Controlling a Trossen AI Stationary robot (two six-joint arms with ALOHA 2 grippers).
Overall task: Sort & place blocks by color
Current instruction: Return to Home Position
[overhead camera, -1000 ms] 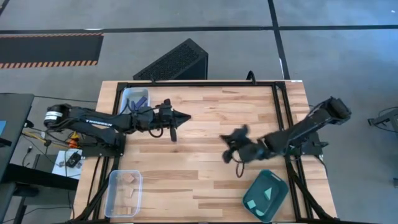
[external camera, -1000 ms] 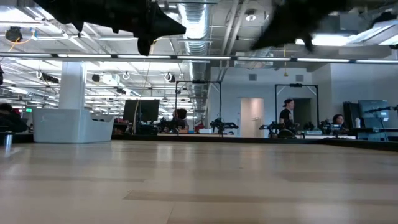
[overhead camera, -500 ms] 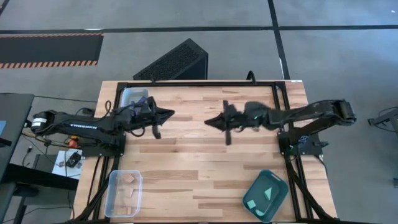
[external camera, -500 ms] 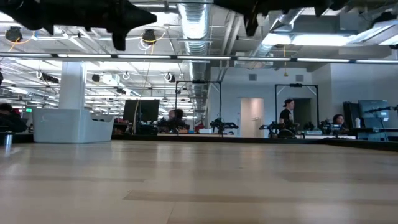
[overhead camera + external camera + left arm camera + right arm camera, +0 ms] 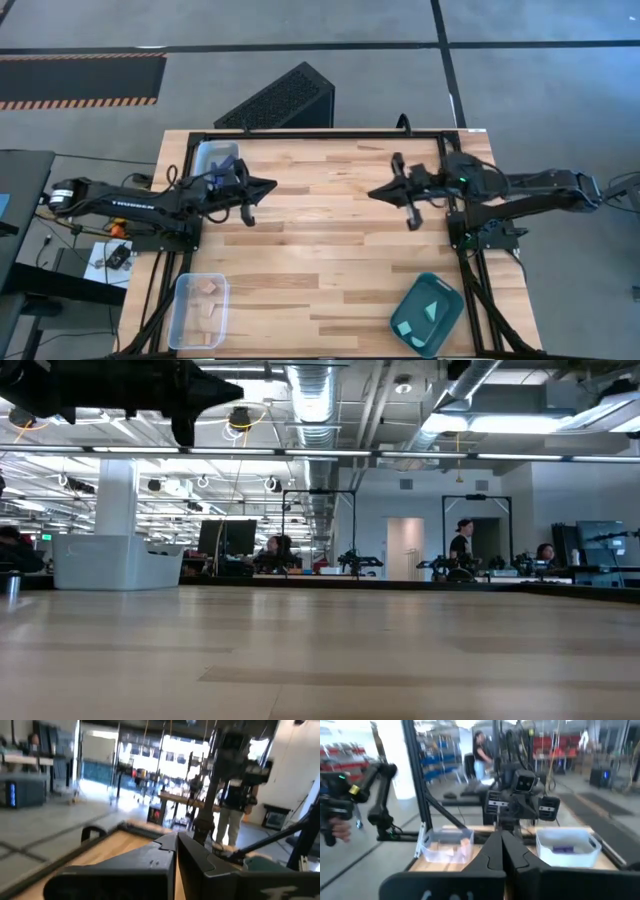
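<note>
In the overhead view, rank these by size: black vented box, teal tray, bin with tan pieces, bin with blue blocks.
Largest: black vented box
Then teal tray and bin with tan pieces, about alike
Smallest: bin with blue blocks, partly hidden under the left arm

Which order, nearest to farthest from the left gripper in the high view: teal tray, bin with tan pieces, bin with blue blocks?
1. Bin with blue blocks, top-left corner, beside the left gripper.
2. Bin with tan pieces, bottom-left corner.
3. Teal tray, bottom-right corner.
</note>
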